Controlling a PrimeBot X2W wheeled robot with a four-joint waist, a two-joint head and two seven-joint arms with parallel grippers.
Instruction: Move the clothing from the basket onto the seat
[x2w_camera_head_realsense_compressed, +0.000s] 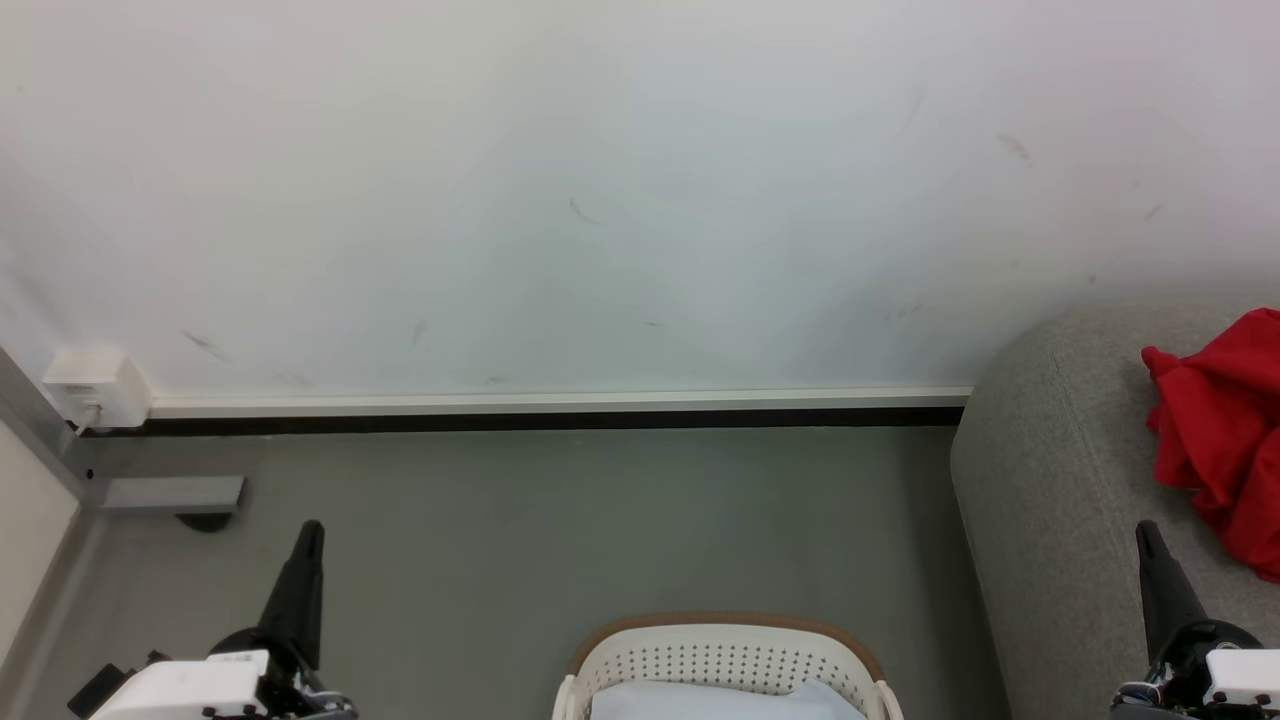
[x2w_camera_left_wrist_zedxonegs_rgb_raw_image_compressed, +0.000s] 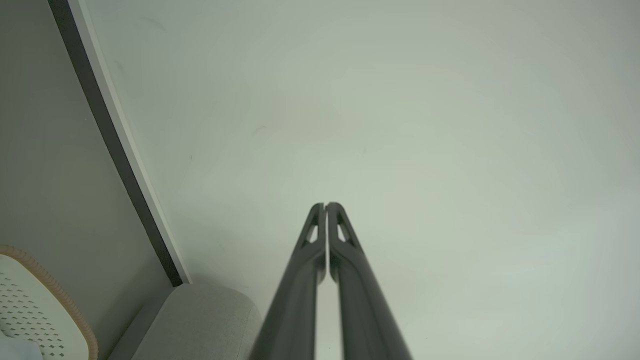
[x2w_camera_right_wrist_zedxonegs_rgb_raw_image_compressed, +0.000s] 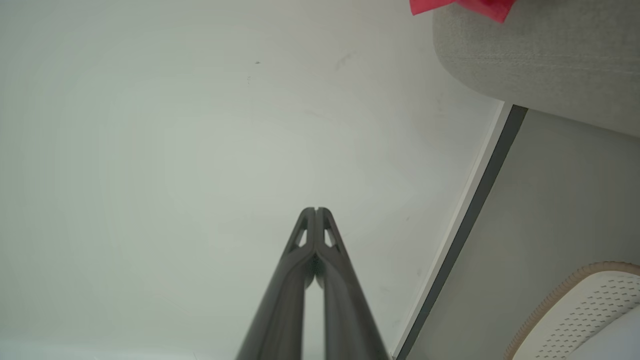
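A crumpled bright red soft sports garment (x2w_camera_head_realsense_compressed: 1222, 440) lies heaped on the large grey woven-fabric upholstered seat (x2w_camera_head_realsense_compressed: 1050, 500) at the far right, against the scuffed white wall (x2w_camera_head_realsense_compressed: 600, 200). The oval cream-white perforated plastic laundry basket with its brown rim band (x2w_camera_head_realsense_compressed: 725, 655) stands on the grey floor (x2w_camera_head_realsense_compressed: 560, 520) at the near centre, just left of the seat. Only the far part of the basket is in frame, and there it holds a pale bluish-white flat sheet (x2w_camera_head_realsense_compressed: 715, 702) and no red cloth.

The left claw (x2w_camera_head_realsense_compressed: 312, 530) at the near left and the right claw (x2w_camera_head_realsense_compressed: 1146, 532) at the near right both point forward. Each is clenched with its two dark fingers pressed together and nothing between them.

The red cloth looks light, limp and in no way fragile. It would probably sag and trail from any single grip, and a smooth sports weave may slide between narrow fingers. The best hold seems to be a raised fold or bunched ridge of the heap, pinched deep so that several layers are caught rather than one thin edge.
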